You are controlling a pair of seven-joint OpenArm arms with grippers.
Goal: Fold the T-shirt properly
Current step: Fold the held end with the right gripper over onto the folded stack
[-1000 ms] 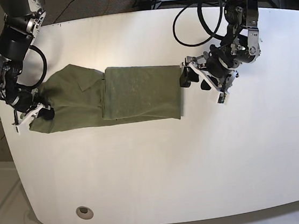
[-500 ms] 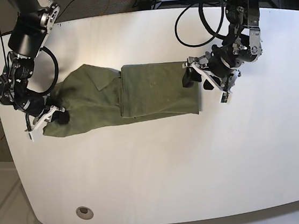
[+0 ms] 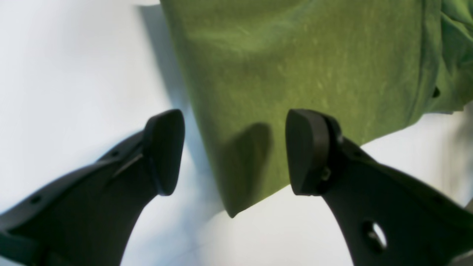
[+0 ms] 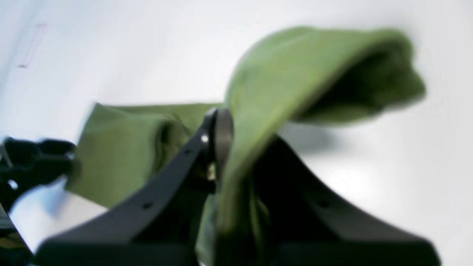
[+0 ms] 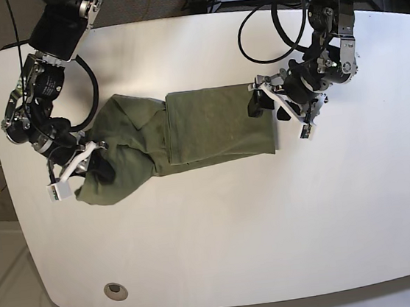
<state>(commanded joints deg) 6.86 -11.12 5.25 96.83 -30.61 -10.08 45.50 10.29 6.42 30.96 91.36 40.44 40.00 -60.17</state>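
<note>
Roughly midway, the T-shirt (image 5: pixel 187 129) lies as a long band on the surface (image 5: pixel 236 231); the right end effector (image 5: pixel 95 160) pinches its bunched end for the crosswise fold, while the left end effector (image 5: pixel 270 109) hangs spread at the opposite edge.

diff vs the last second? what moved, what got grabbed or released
The right gripper, shut on the T-shirt, carried its end toward the middle of the table, lifting and bunching the cloth; the whole shirt slid a little toward the left gripper. No new grasp or release. The left gripper stayed open at the shirt's folded end, holding nothing, barely shifted.
</note>
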